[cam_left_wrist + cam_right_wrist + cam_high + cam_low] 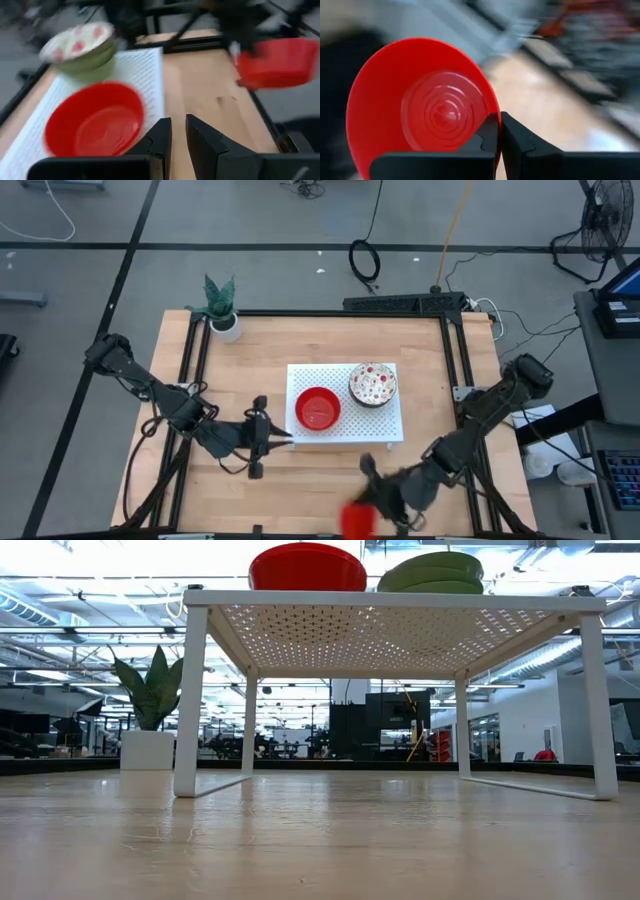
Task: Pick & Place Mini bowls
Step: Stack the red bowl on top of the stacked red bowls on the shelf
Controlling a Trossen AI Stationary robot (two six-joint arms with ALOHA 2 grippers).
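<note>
Bright red mini bowl [422, 107] pinched by its rim in the right pincer [499, 131], fingers shut tight on the edge, concentric rings on the inside plain to see in the right wrist view. Sits blurred at the near edge of the table [330, 485] in the high view, same bowl [357, 519] hanging just past the wood, right pincer [378, 498] at the end of the dark arm reaching in from the right side. Also shows up held in mid-air over in the left wrist view [277, 62]. Second red bowl [318, 409] resting on the white perforated board [385, 425], left half of it, with a stack of speckled bowls [373, 384] just beside on the right half, white and red on top, green undersides visible from the low view [432, 572]. Board stands raised on legs above the table. Left pincer [258, 440] hovering high next to the board's left edge, fingers [162, 135] parted a little with nothing between them, pointed toward the red bowl on the board [95, 125]. Small plant in a white pot [226, 323] off at the far left corner, well apart from everything.
</note>
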